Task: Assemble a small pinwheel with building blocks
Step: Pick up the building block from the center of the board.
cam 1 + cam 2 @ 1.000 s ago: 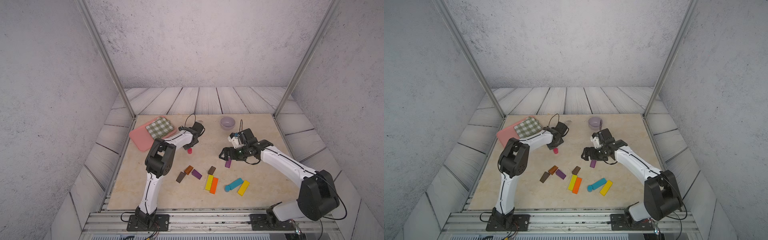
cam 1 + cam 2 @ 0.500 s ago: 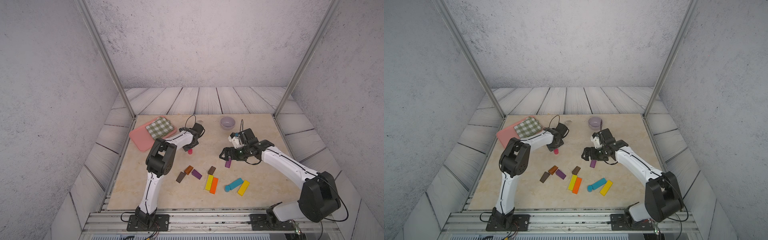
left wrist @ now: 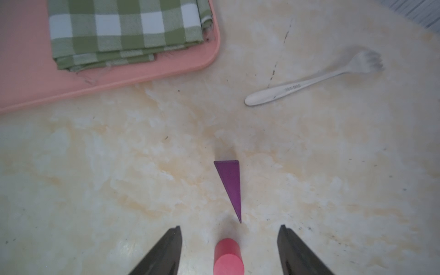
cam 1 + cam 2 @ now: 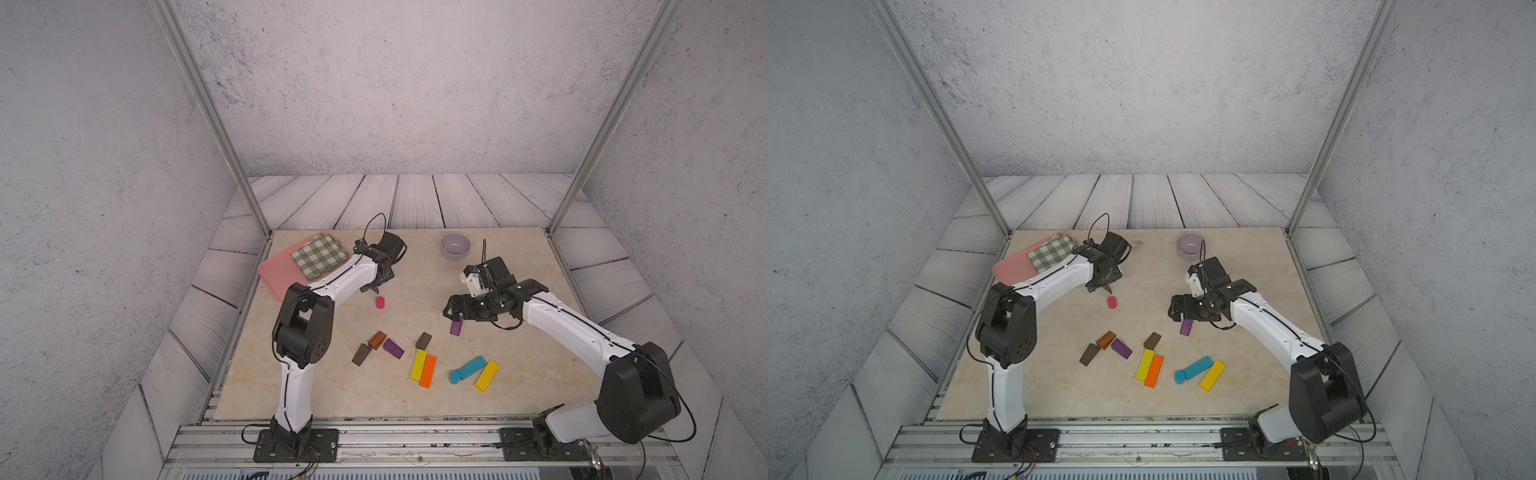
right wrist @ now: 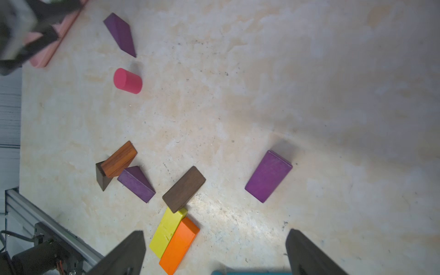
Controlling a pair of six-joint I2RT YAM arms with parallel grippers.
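A pink cylinder (image 4: pixel 380 302) (image 3: pixel 228 257) stands upright on the table between the fingers of my left gripper (image 3: pixel 229 227) (image 4: pixel 376 286), which is open and touches nothing. Just beyond its tips lies a purple wedge (image 3: pixel 229 185). My right gripper (image 5: pixel 216 232) (image 4: pixel 453 312) hangs open and empty over a purple block (image 4: pixel 456 326) (image 5: pixel 268 176). Nearer the front lie brown wedges (image 4: pixel 377 339), another purple wedge (image 4: pixel 393 348), a dark brown block (image 4: pixel 423 340), yellow (image 4: pixel 418 365) and orange (image 4: pixel 428 370) bars side by side, a blue bar (image 4: pixel 473 367) with a blue cylinder (image 4: pixel 455 376), and a second yellow bar (image 4: pixel 487 375).
A pink tray (image 4: pixel 276 270) with a folded green checked cloth (image 4: pixel 319 255) sits at the back left. A metal fork (image 3: pixel 309 81) lies behind my left gripper. A lilac bowl (image 4: pixel 455 245) stands at the back, behind my right arm.
My left gripper has opened wide and let go of the purple wedge, which now lies free. The right arm has hardly moved.
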